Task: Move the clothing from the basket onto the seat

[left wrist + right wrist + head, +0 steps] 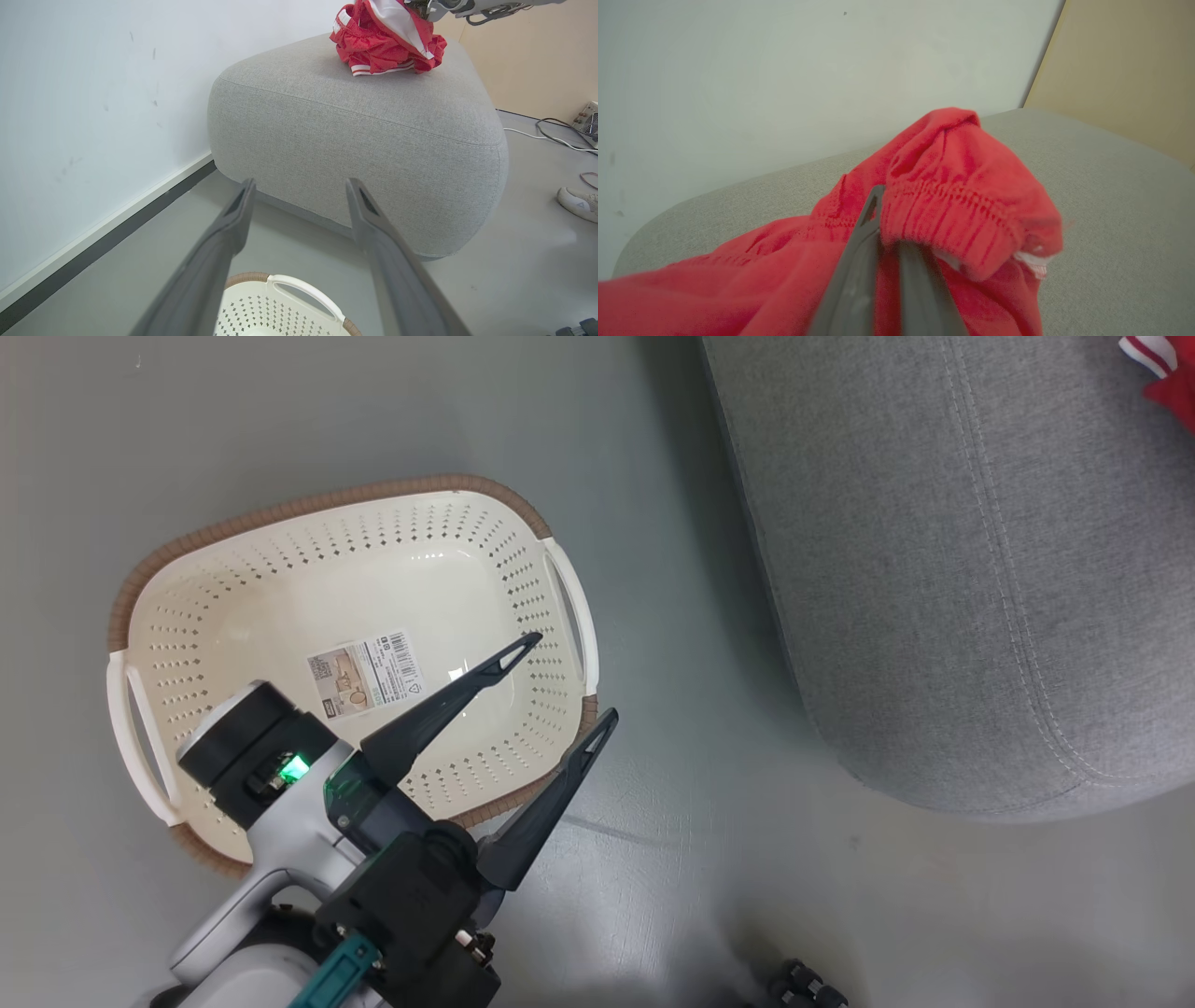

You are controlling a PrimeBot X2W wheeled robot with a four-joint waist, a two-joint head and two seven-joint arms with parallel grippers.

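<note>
Red clothing (pixel 387 44): bunched on top of the grey seat (pixel 355 140), its lower folds resting on the cushion and its upper part pulled up toward the right arm.
Right gripper (pixel 891 217): fingers pressed together on the clothing's gathered waistband, with fabric draped over and around one finger.
Left gripper (pixel 574 675): fingers spread wide apart, holding nothing, hanging above the near-right corner of the basket (pixel 308 509).
Basket: on the floor, well apart from the seat; its bottom carries a paper label (pixel 364 677) and no fabric.
Progress: the move looks all but done. Letting go and drawing the arm away is what I judge remains.
Risk, snagging: the waistband wraps the finger so closely that parting the fingers may not free it. Fabric hooked over a tip could ride along with the arm.
Risk, dragging off: a sideways or fast pull-back while snagged could slide the light, slippery-looking bundle across the cushion toward its rounded edge, and from there to the floor.
Risk, letting go high: the raised part would flop whichever way it leans. Lowering before release would keep the pile where it lies.
Risk, left side: the wide-set fingers sit close over the basket's rim. A drop or swing of that arm, or a turn at the waist, could nudge or tip the light plastic.
Nearby: a shoe (pixel 579 203) and cables (pixel 551 135) lie on the floor beyond the seat, away from both arms.
</note>
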